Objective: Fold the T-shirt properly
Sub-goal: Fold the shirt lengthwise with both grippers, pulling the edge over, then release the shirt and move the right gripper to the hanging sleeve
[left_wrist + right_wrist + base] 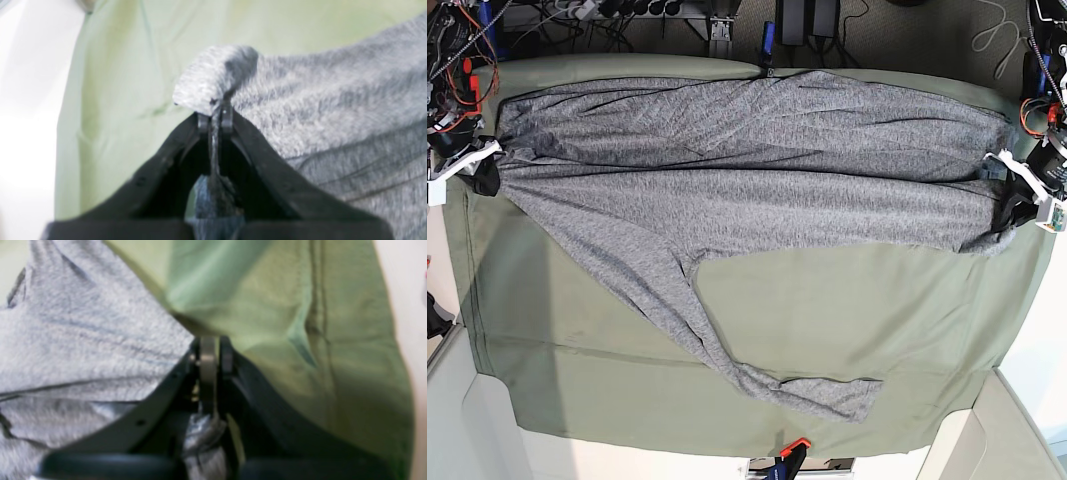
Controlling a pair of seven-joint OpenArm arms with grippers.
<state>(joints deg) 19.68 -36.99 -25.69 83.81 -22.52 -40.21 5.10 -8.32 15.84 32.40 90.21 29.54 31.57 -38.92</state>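
Heather-grey knit, flecked with white, was seen stretched in a long band across the far half of the olive-green table cloth (827,330): the T-shirt (747,180) was pulled taut between the two arms, with long creases running along its length. One part of the T-shirt, a narrow strip of the same grey fabric, was trailed away from the band toward the near edge of the cloth, where it ended in a crumpled fold lying flat. At one end of the band, above the cloth's side edge, the left gripper (215,115) was shown closed on the T-shirt, a rolled corner of knit being bunched above the tips and a thin fold being pinched between the black jaws. At the opposite end of the band, the right gripper (213,355) was likewise shown closed on the T-shirt, with grey fabric drawn down between its jaws and more of the garment spread to one side of it over the green cloth. Both wrist views were blurred, so finer detail of the hems could not be told. Beyond the far edge of the cloth, cables and dark equipment were seen, and an orange-handled clamp (789,452) was fixed at the middle of the cloth's near edge.
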